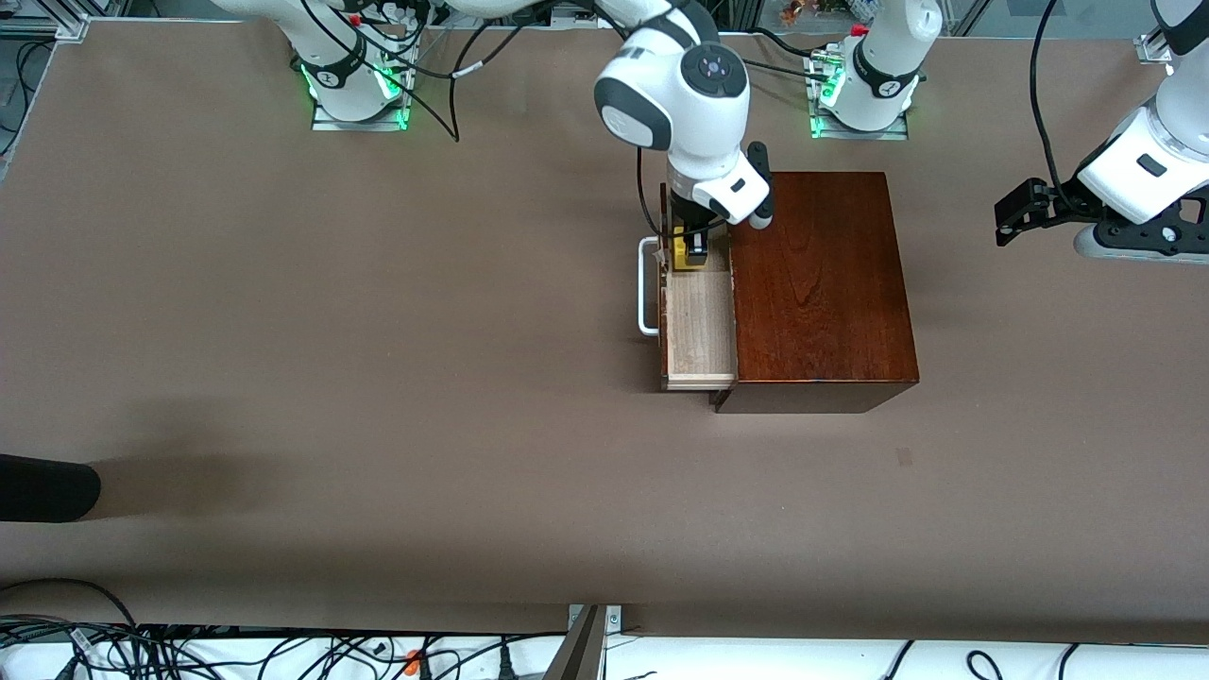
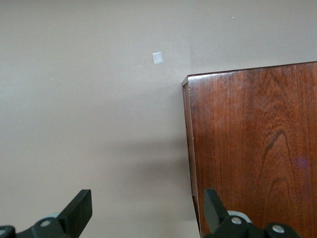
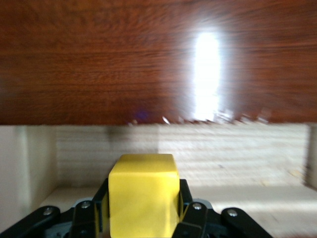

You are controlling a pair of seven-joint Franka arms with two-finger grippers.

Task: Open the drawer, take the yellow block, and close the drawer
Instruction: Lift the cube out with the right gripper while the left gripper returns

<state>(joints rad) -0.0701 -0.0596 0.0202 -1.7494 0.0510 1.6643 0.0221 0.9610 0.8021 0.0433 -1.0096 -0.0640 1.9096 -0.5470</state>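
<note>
The drawer [image 1: 701, 331] of the dark reddish-brown wooden box [image 1: 817, 283] is pulled out, its pale interior showing, with the white handle [image 1: 647, 288] at its front. My right gripper [image 1: 694, 250] is down in the drawer's end farthest from the front camera, shut on the yellow block [image 1: 688, 262]. In the right wrist view the yellow block [image 3: 143, 193] sits between the fingers [image 3: 184, 198], in front of the pale drawer wall [image 3: 223, 153]. My left gripper [image 1: 1020, 212] is open and empty over the table past the box at the left arm's end; it waits there [image 2: 147, 215].
The box top [image 2: 252, 144] shows in the left wrist view, with a small pale patch [image 2: 157, 57] on the table mat. A dark object [image 1: 42, 486] lies at the table's edge toward the right arm's end. Cables [image 1: 283, 652] run along the front edge.
</note>
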